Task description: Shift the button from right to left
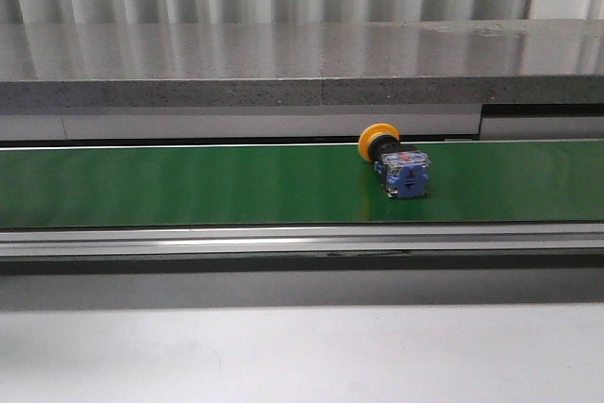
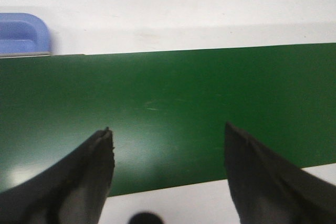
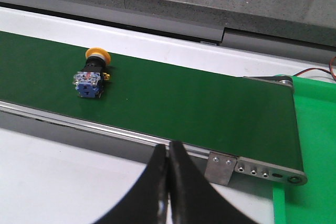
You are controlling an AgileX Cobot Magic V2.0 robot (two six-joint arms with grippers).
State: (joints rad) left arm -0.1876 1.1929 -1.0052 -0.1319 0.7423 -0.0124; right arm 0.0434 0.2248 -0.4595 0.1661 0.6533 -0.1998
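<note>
Button sat on the belt, nothing grabbed yet

Nearest, the right gripper [image 3: 169, 153] is seen with fingers pressed together and empty, held back off the near rail – probably just parked. The left gripper [image 2: 167, 132] is spread wide over bare green belt [image 1: 189, 186], presumably readied for a catch. Further out, the button [image 1: 394, 161] is laid on its side on the right part of the belt, yellow cap pointed at the far edge – well apart from both grippers.

Front view faces across the belt [image 1: 189, 186] from low; left wrist hovers close above it; right wrist looks down along it from farther off.
</note>
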